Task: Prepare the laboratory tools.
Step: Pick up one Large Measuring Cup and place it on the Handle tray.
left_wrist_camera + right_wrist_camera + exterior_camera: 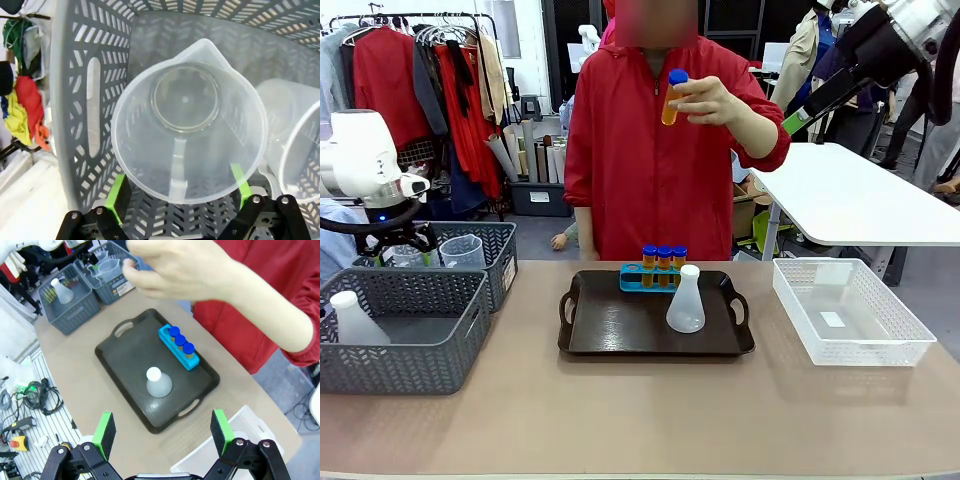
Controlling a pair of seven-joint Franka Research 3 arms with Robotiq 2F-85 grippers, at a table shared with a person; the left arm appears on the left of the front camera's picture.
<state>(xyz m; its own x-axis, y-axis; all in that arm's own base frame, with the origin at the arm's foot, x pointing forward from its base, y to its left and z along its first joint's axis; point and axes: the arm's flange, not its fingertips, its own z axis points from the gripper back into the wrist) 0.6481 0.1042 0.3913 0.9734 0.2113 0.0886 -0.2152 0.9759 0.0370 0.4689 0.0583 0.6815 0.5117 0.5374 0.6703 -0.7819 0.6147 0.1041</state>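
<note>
The left gripper [177,192] stands wide open astride a clear handled measuring beaker [187,120] inside a grey woven-look basket [75,100]. The right gripper [162,432] hangs open and empty, high up to the right of the dark tray [125,360]. The person's hand [712,100] holds up a small orange tube with a blue cap [673,95]

Middle of the bench [640,420]: tray [610,340]. On its far edge, tube rack [631,283] with three tubes [664,260] upright in it; just in front, toward the right, conical flask [686,303]. Left of the tray, near basket [410,350] with a second flask [353,320] inside. Right behind it, far basket [498,250] with two measuring beakers [185,100] side by side. Right of the tray, mesh bin [850,315]. Behind the bench, a person [640,150], hand [708,100] above the tray, one tube [672,98] in it.
</note>
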